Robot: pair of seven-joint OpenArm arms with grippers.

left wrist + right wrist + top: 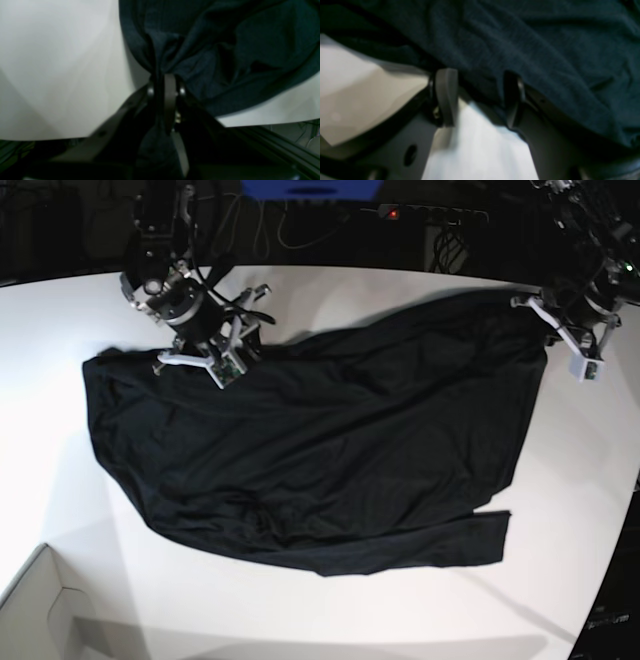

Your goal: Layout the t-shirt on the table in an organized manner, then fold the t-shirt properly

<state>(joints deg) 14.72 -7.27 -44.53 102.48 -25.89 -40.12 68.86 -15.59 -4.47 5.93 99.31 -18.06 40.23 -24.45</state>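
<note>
Across the middle of the table (60, 510), from near its left edge almost to its right edge, the t-shirt (320, 450) lies spread but not squared: one sleeve runs along the near side toward the right, and the body is rippled with shallow creases. It looks light, limp and thoroughly soft, so I judge it will sag from any single pinch, drag its free parts over the smooth white top, and keep no shape of its own; hems, shoulder seams and corners seem the best places to take it, two at once and pulled apart to flatten it. At the far right edge the left gripper (166, 82) has its jaws pressed together on a gathered bunch of the cloth, folds radiating from the pinch. Near the far left corner the right gripper (480, 97) stands spread at the garment's edge, bare tabletop showing between the two fingers and no cloth caught between them. A small white box (40, 610) sits at the near left corner, well apart from the cloth. Cables and dark gear lie beyond the far edge, off the working surface; nothing lies on the shirt.
</note>
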